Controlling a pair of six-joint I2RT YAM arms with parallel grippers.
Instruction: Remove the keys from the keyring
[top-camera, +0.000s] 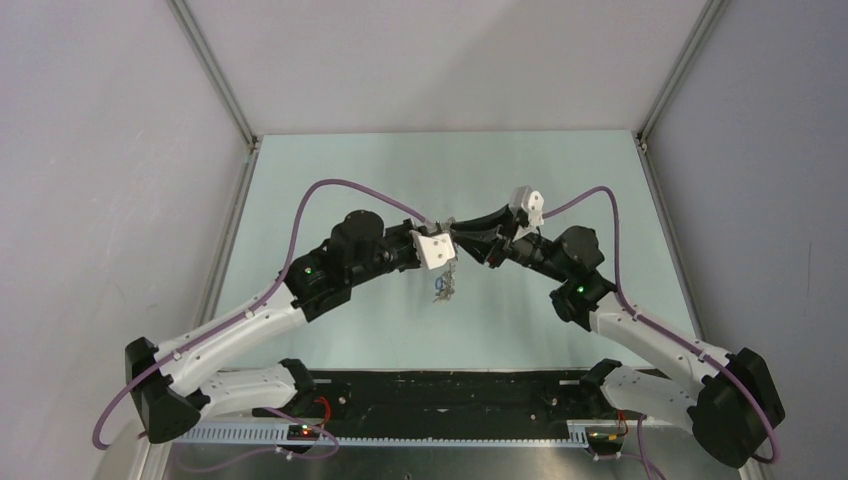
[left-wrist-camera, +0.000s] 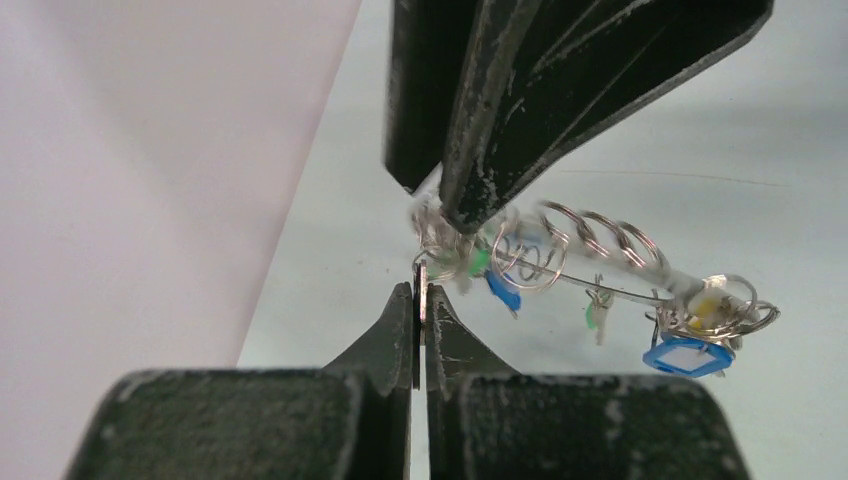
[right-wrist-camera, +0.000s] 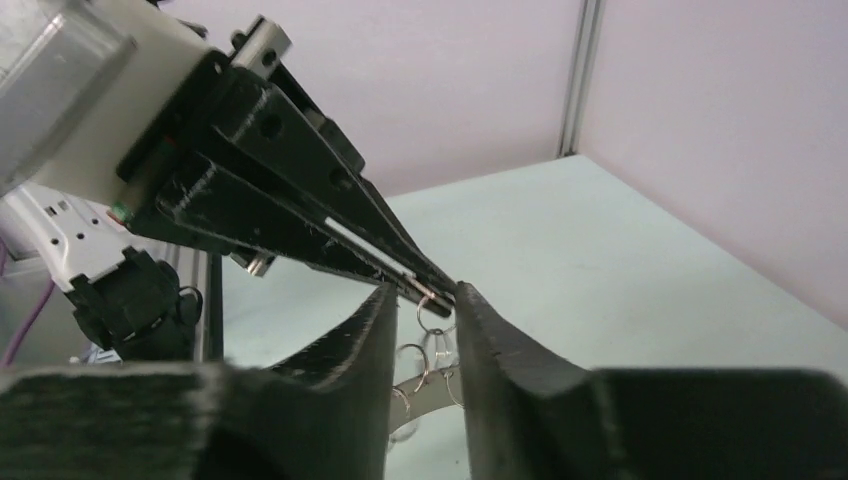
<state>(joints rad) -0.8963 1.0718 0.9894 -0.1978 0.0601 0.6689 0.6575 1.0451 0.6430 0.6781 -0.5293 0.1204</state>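
Pinching keyring (left-wrist-camera: 610, 290) tight in left gripper (left-wrist-camera: 421, 300), aloft over counter's middle. Cannot tell whether right gripper (right-wrist-camera: 427, 300) grips or merely brackets it. Keys (left-wrist-camera: 687, 355) apparently all threaded; none seen loose. Judging removal barely begun.

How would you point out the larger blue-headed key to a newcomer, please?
Over the pale green table, a bunch of keys hangs in mid-air. At its right end in the left wrist view, lowest, is the key with a broad blue head framing a white centre.
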